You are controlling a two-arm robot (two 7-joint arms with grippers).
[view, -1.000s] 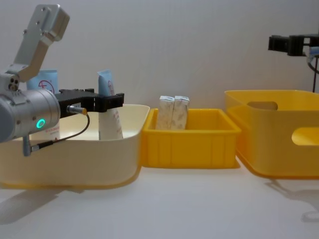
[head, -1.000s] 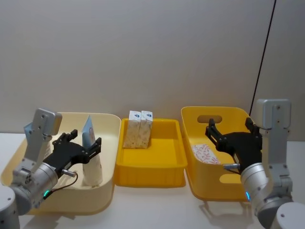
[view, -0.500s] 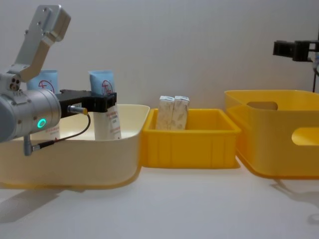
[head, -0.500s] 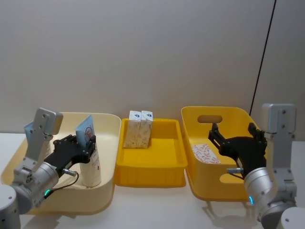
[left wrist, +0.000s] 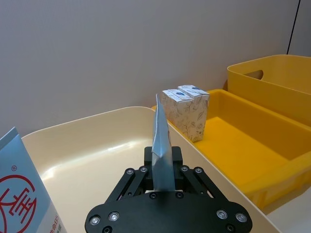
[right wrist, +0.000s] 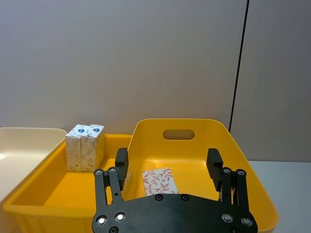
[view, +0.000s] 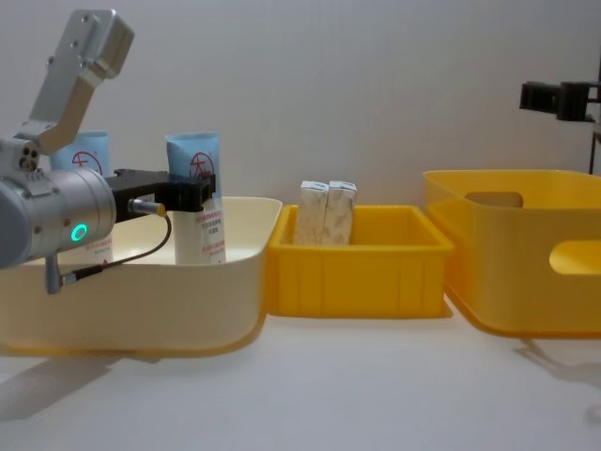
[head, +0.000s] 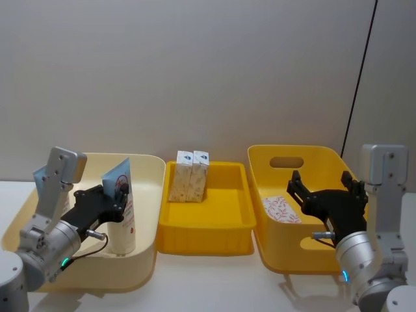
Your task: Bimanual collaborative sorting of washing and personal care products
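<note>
- Pale-blue-and-white soft squeeze tube [head: 121, 211], 9 o'clock: blue crimped top, white body, round red logo, red lettering.
- Second pale-blue squeeze tube [view: 86, 155], also 9 o'clock: red ring logo.
- Two small cream-beige paper cartons [head: 189, 177], 12 o'clock: faint leafy print, white tops with a blue mark.
- Flat white carton [head: 281, 209], 3 o'clock: red sprig pattern.
- Rounded plastic bin [head: 148, 195]: cream.
- Shallow plastic tray [head: 205, 242] and handled plastic tub [head: 279, 260]: yellow.
- Left gripper [head: 120, 195] and right gripper [head: 322, 185]: black.

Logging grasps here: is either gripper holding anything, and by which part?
The left gripper is shut on a tube, gripping its upper part just below the crimped end. The right gripper is open, holding nothing.
</note>
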